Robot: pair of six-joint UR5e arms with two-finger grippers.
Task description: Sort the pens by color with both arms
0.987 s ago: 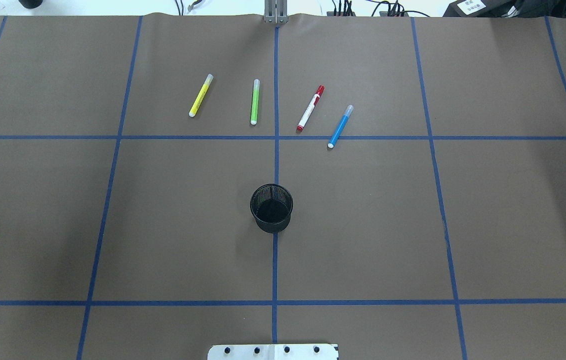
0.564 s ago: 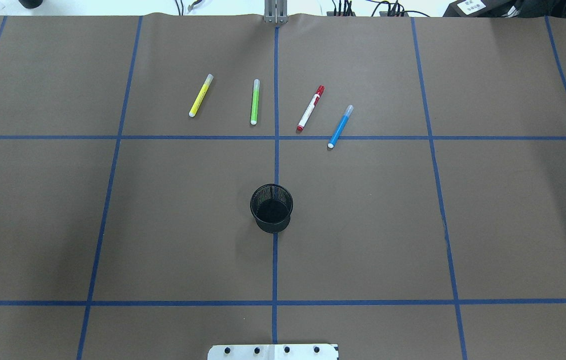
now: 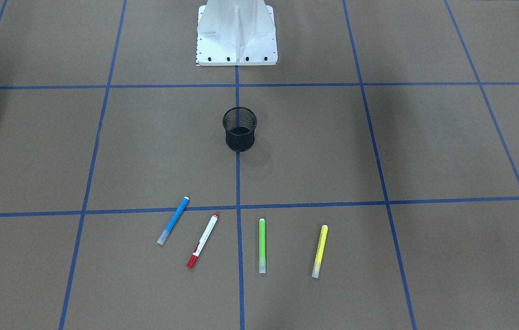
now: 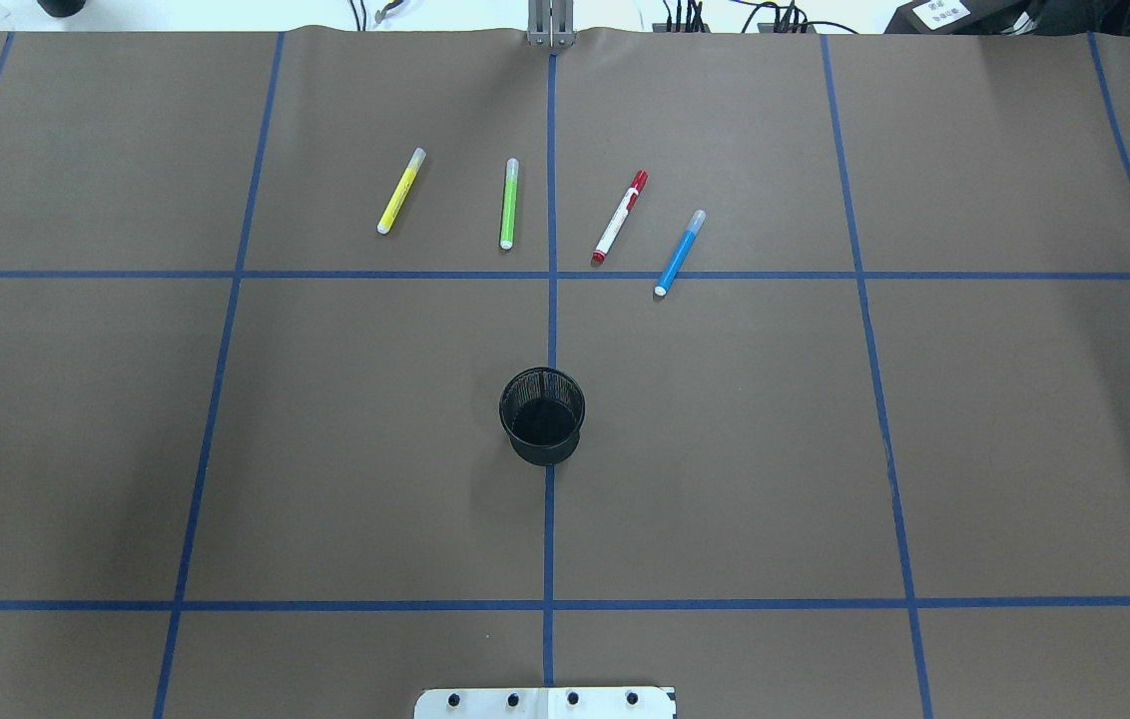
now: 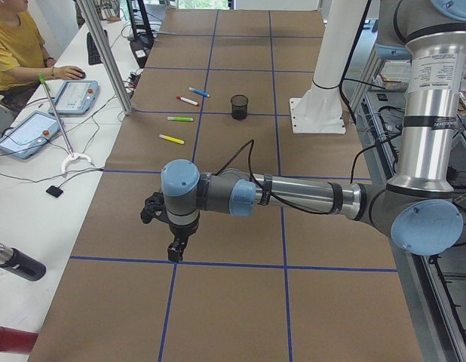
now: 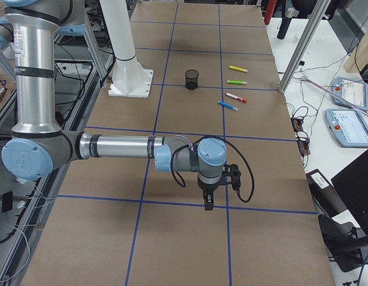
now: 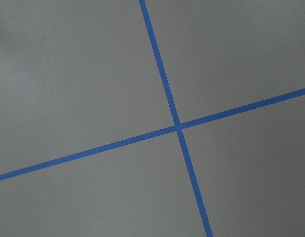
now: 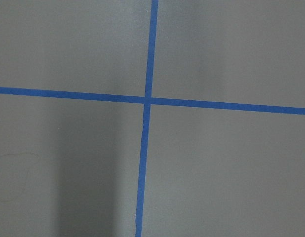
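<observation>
1. I judge the four pens to be light, stiff and smooth. Their round plastic barrels may roll or slip if I nip them off-centre. None of them looks fragile.
2. My best hold on each is across the middle of the barrel, with the jaws square to its length and clear of the cap seam. The pens lie flat on the paper, so my fingertips must come down almost to the surface.
3. The slim yellow plastic marker pen (image 4: pixel 398 191), the slim bright green plastic marker pen (image 4: pixel 508 204) and the slim blue plastic marker pen (image 4: pixel 680 253) each have a pale cap. The slim white plastic marker pen with red ends (image 4: pixel 620 217) is the odd one out.
4. All four lie in a loose row on the far side of the brown paper-covered table with a blue tape grid (image 4: pixel 725 449), none touching another.
   - Yellow and green lie to my left of the centre tape line.
   - White-and-red and blue lie to my right, and the blue one's near tip crosses the cross line.
   - The black wire-mesh cup (image 4: pixel 542 416) stands on the centre line nearer my base, well apart from the pens.
5. My left gripper (image 5: pixel 175 253) and right gripper (image 6: pixel 208 204) hang well above bare paper at the table's two ends, well apart from the pens, with no pen in either. They show only in the side views, so I cannot tell whether the jaws are apart or together.
</observation>
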